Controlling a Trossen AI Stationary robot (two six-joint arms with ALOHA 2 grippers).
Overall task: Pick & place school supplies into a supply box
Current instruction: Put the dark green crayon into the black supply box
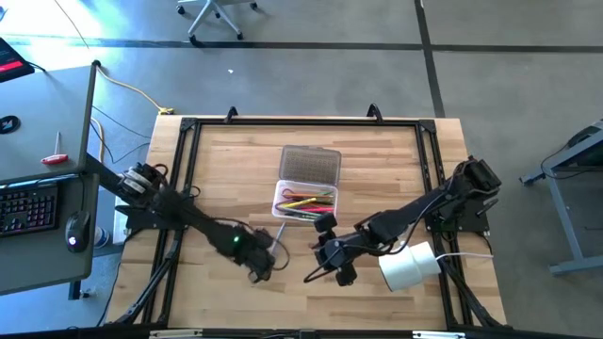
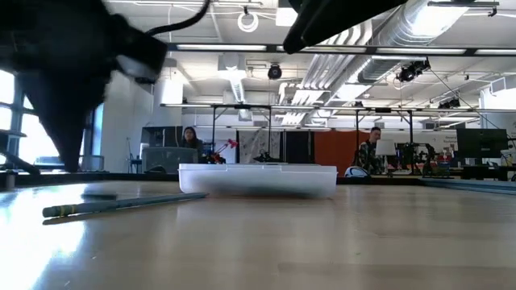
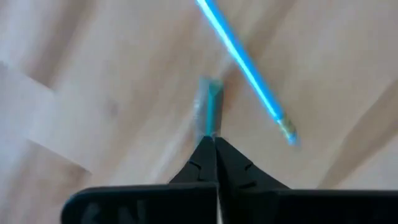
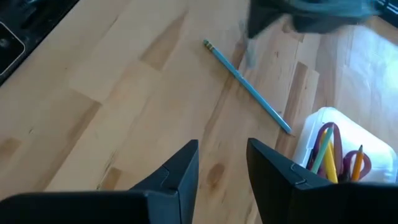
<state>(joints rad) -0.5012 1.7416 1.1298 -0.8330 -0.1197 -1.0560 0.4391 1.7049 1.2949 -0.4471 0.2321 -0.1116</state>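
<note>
Left pincer [image 1: 262, 270] sitting low over worktop [image 1: 226, 165], fingers [image 3: 214, 163] pressed together, nothing between them; tips pointing at small blurred grey-green item on wood. Blue pencil [image 4: 247, 86] lying flat on worktop just beside left pincer, near supply box [image 1: 304, 200] corner. Box lying open at worktop centre, holding coloured pens and purple-handled scissors [image 4: 324, 145]. Right pincer [image 1: 325, 266] hovering nearby, fingers apart, holding nothing. White roll [image 1: 407, 266] resting beside right arm.

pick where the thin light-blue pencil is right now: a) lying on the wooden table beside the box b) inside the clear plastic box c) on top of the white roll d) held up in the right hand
a: the thin light-blue pencil lies flat on the wooden table, outside the clear plastic box.
</note>
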